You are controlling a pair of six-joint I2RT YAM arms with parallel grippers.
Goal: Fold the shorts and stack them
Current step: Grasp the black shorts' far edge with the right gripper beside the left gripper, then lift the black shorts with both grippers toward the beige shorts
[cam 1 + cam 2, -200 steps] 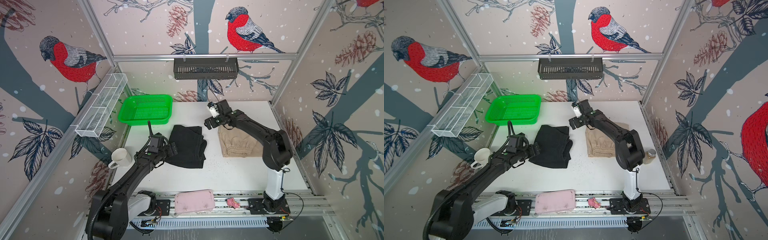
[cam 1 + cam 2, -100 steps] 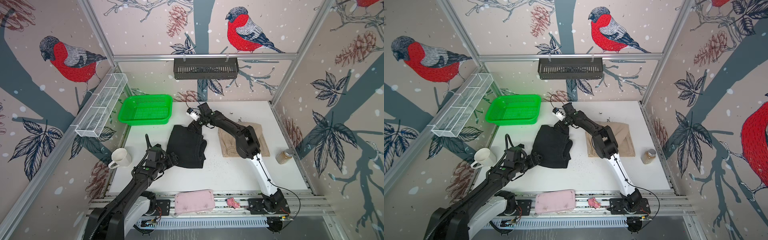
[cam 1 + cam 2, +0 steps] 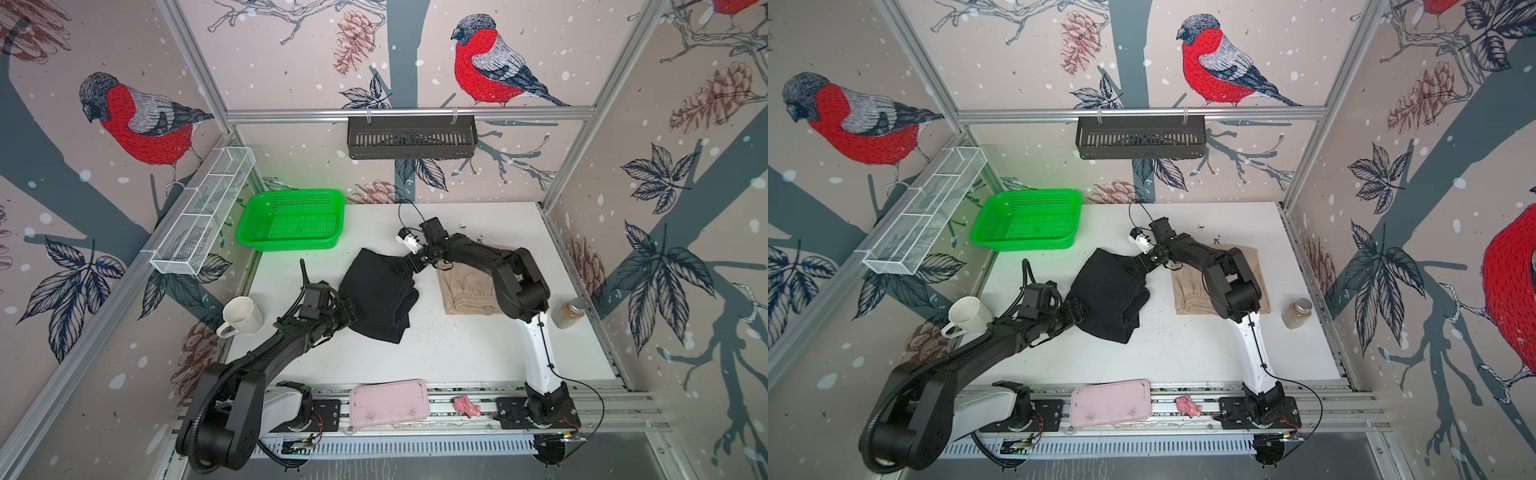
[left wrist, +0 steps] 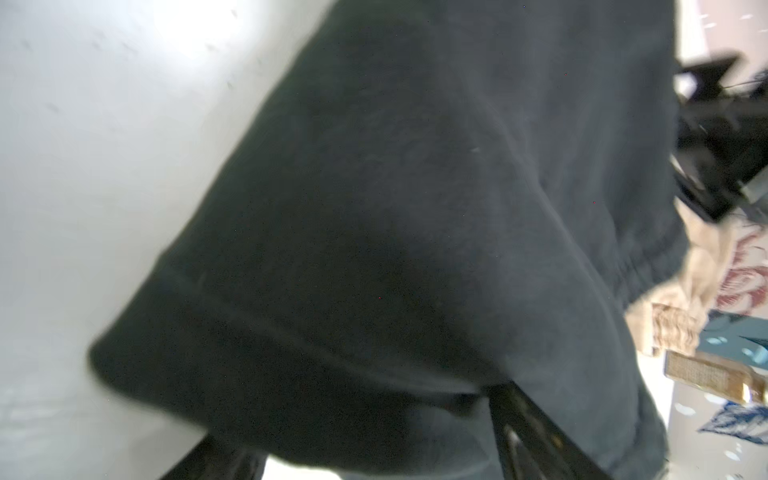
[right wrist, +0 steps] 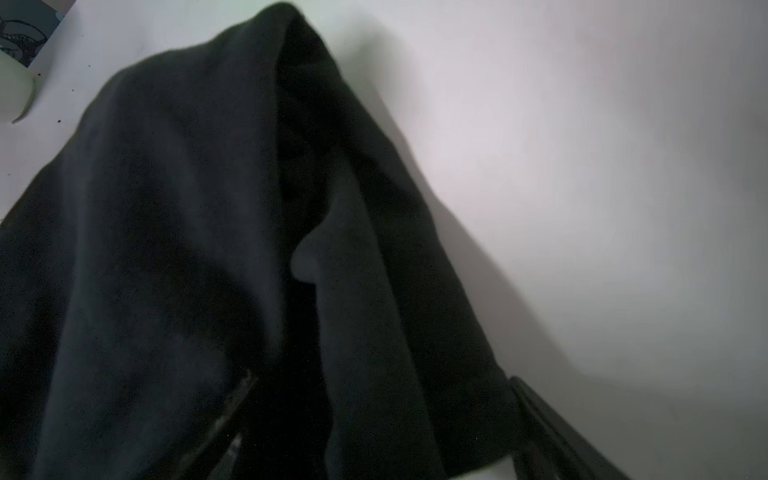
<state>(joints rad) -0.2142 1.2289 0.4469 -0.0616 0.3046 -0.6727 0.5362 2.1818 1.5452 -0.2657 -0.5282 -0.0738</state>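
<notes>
Black shorts (image 4: 415, 232) between spread left hand (image 4: 353, 453) fingers; right hand (image 5: 374, 436) likewise, apparently ungripped.

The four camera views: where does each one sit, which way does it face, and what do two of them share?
Both top views: high above the front edge, looking down at the table; both arms show, left gripper and right gripper at the black shorts.
Left wrist: on the left arm, close to the black shorts; a finger shows.
Right wrist: on the right arm, facing the black shorts; a finger shows.
Shared: top and left wrist views show the beige shorts.
</notes>
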